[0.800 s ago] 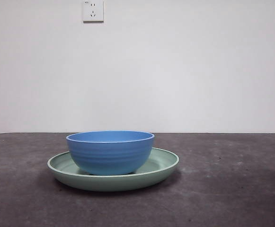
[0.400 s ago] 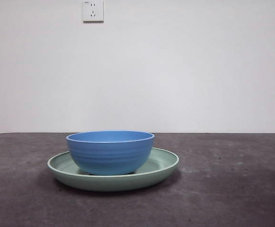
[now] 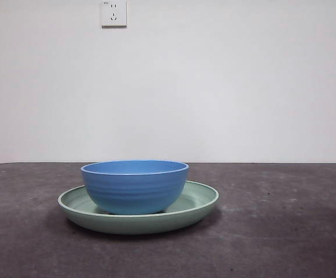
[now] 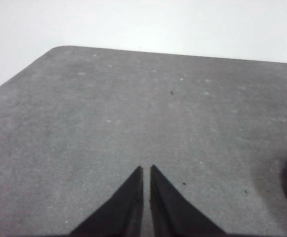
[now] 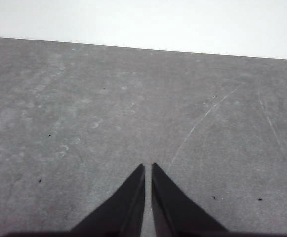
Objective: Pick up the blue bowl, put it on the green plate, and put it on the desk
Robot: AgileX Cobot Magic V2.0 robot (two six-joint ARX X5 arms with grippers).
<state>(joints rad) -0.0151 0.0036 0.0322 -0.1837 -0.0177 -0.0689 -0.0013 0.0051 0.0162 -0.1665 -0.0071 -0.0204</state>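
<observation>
Right gripper point(image 5: 147, 167) — seemingly closed — above desk point(image 5: 133, 98)

Looks like a bare lab or test room, not a home or kitchen. Plain white wall point(image 3: 214, 87) fills the background, undecorated, with one white socket point(image 3: 114, 13) near 12 o'clock, slightly toward 11. Dark grey mottled desk point(image 3: 283, 231) runs edge to edge; the wrist views show it scuffed, speckled and faintly scratched, with a rounded corner against the white. Only tableware on it: a bowl point(image 3: 135, 185) sitting in a plate point(image 3: 202, 200) at about 6 o'clock. Black robot jaws rise over bare desk in both wrist views, which fits a robot workstation.
</observation>
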